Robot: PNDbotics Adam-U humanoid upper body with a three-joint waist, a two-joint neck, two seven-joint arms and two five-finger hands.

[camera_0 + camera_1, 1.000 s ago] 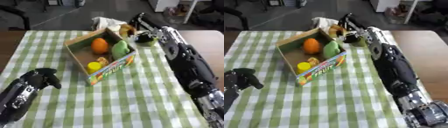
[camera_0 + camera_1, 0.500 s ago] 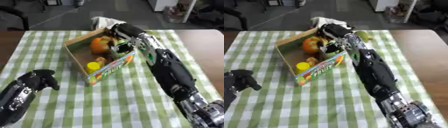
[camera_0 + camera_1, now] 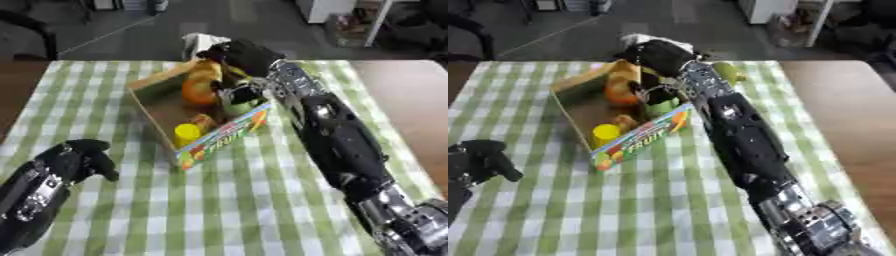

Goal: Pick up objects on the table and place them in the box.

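- The black right hand [image 3: 234, 55] reaches over the far end of the open cardboard fruit box [image 3: 150, 117]; its fingers are spread.
- Inside the box lie an orange round fruit [image 3: 199, 90], a green fruit [image 3: 236, 104] and a yellow cylinder-shaped item [image 3: 186, 133].
- The black left hand [image 3: 77, 159], fingers curled on nothing, is held still above the lower left of the green-checked surface [image 3: 245, 200], whose near half lies open.
- A pale green fruit [image 3: 726, 71] sits outside, beyond the box, beside the right arm.

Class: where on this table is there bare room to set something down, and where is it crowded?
Free: the checked cloth in front of the box, between the left hand and the right arm; also left of the box. Crowded: the box's far end, where the right hand reaches over the orange.
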